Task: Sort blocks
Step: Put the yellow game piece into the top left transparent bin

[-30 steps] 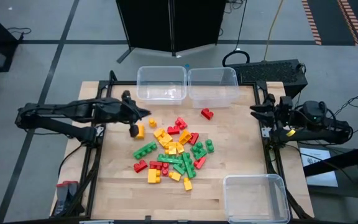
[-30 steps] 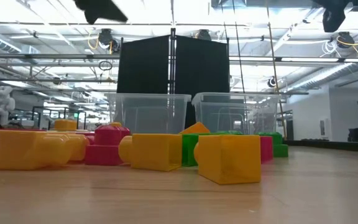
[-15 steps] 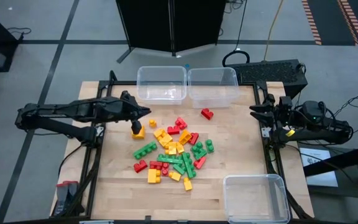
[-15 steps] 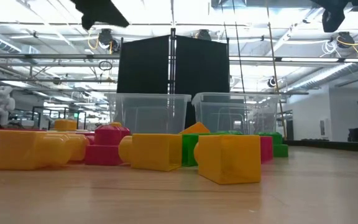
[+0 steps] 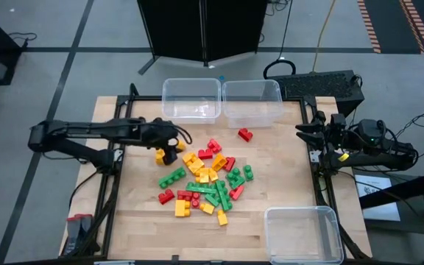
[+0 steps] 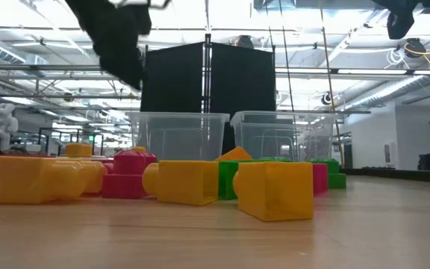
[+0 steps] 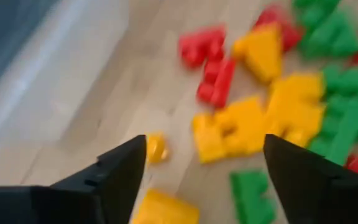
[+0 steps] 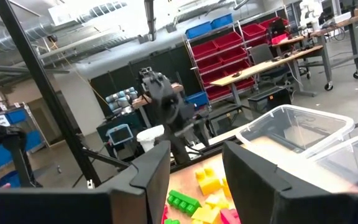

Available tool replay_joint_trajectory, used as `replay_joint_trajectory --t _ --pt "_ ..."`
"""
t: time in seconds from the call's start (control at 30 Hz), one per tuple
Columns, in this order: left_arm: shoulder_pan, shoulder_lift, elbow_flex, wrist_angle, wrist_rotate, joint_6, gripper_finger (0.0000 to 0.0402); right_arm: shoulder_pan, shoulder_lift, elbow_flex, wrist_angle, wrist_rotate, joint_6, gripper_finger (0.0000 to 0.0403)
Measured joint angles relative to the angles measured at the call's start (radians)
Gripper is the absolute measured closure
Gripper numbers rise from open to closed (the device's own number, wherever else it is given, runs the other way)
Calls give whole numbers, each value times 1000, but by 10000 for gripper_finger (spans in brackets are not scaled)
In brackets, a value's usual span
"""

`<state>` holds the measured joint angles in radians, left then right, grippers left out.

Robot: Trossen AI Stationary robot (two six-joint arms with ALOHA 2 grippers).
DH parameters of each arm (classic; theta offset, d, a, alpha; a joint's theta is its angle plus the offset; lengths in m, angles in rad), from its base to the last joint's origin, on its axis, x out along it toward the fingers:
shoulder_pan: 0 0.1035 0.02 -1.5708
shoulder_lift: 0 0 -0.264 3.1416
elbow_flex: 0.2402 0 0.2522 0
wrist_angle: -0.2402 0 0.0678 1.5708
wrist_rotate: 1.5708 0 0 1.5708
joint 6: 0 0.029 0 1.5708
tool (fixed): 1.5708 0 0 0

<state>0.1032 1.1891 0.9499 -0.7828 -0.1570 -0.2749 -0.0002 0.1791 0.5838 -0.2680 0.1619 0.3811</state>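
The blocks (image 5: 206,178), red, yellow and green, lie in a loose pile on the middle of the wooden table (image 5: 278,169); one red block (image 5: 245,135) lies apart toward the far bins. My left gripper (image 5: 172,145) stands open at the pile's far left corner, fingers spread in the left wrist view (image 7: 204,180). A yellow block (image 5: 160,155) lies on the table just under it, low between the fingers (image 7: 166,209). My right gripper (image 5: 305,137) waits open at the table's right edge, with nothing between its fingers (image 8: 195,167).
Two clear bins (image 5: 191,99) (image 5: 252,102) stand side by side at the table's far edge. A third clear bin (image 5: 303,234) stands at the near right corner. Bare wood lies left of the pile and between the pile and the right edge.
My left gripper has moved a little toward the table's right edge, onto the pile's corner, has come lower in the low view, and has opened. The yellow block beside it stays lying on the table.
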Motion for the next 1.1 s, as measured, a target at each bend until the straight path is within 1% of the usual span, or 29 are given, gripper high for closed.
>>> replay_joint_trajectory --t 0.1,0.27,0.43,0.7,0.8,1.1 --pt "2 36 0 -74 0 24 78 0 0 0 -1 -1 3 257" --pt "2 59 -4 -176 -2 85 75 0 0 0 -4 -3 4 257" --pt "2 40 -51 -183 -4 129 75 0 0 0 -27 -3 9 257" --pt "2 18 -185 -184 -5 129 75 0 0 0 -83 -3 56 257" --pt "2 18 -205 -181 -7 134 75 0 0 0 -82 -3 55 257" --pt "2 18 -205 -176 0 156 75 0 0 0 -82 -2 48 257"
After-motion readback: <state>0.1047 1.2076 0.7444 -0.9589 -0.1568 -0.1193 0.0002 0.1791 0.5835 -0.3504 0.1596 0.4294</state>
